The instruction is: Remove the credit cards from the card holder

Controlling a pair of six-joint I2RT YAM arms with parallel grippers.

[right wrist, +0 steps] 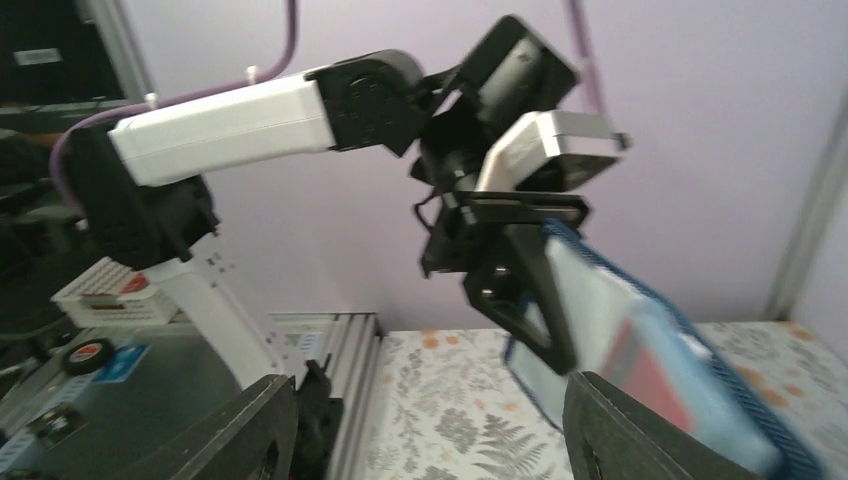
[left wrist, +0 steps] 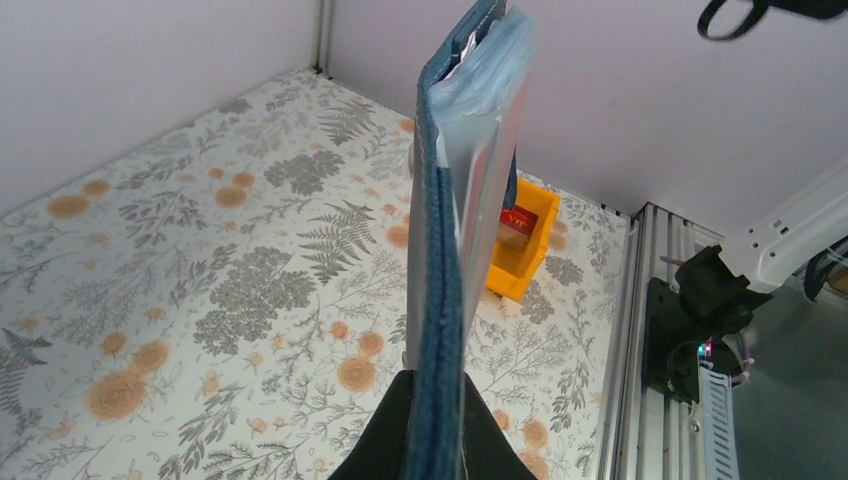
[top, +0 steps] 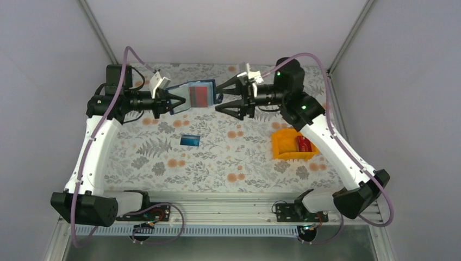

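The card holder [top: 191,97] hangs open above the floral table [top: 163,163], a red card [top: 202,95] in its pocket. The left gripper [top: 173,101] is clamped on its left edge. The right gripper [top: 217,99] stands with its jaws apart at the opposite edge. A blue card [top: 190,140] lies on the table below, with an orange bin [top: 282,148] to the right.

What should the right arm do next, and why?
Probably ease the right gripper forward around the card holder's free edge and close. The left gripper clamps the card holder in mid-air, the right jaws stand open just beside its free edge, and the red card sits in its pocket.
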